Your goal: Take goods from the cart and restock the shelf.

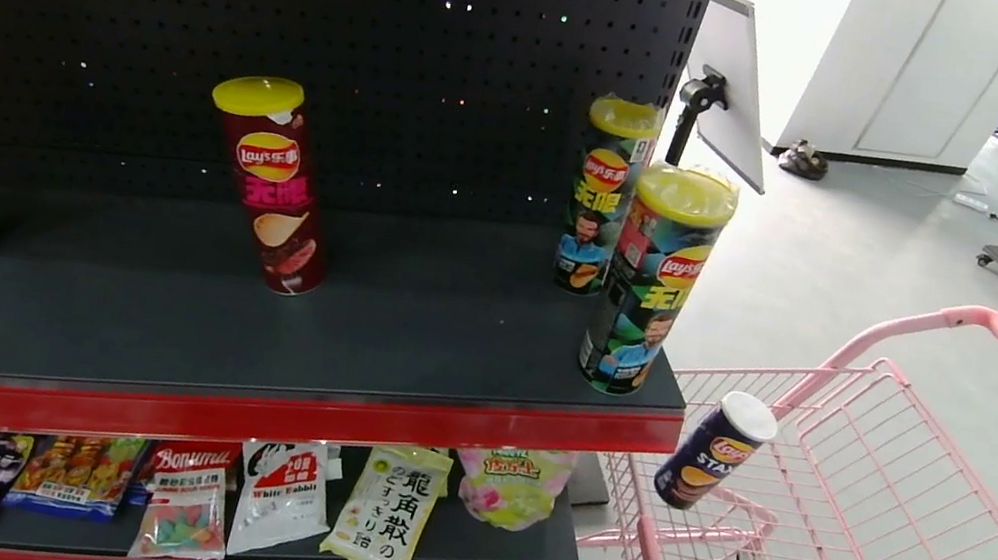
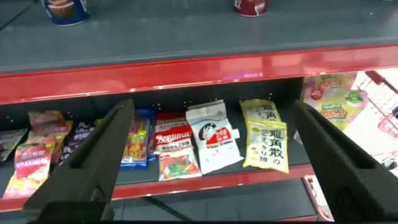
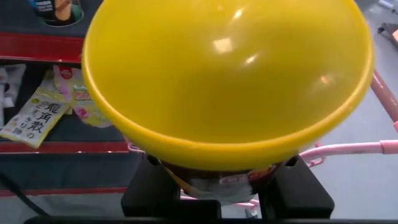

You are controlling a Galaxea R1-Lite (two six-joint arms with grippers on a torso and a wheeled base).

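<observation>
Gripping a yellow-lidded maroon can (image 3: 227, 81) in my R claw (image 3: 227, 190), L claw (image 2: 211, 165) wide; next, I reckon: carry it over to shelf (image 1: 448, 343), set upright.

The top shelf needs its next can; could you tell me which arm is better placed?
Right: the right gripper holds a yellow-lidded can; the left gripper is open and empty.

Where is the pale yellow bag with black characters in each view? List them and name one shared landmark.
Head view: pale yellow bag on the lower shelf, right of the white bag.
Left wrist view: pale yellow bag between white bag and green-and-pink bag.
Right wrist view: pale yellow bag beside green-and-pink bag.
Shared landmark: red shelf edge above it.
</observation>
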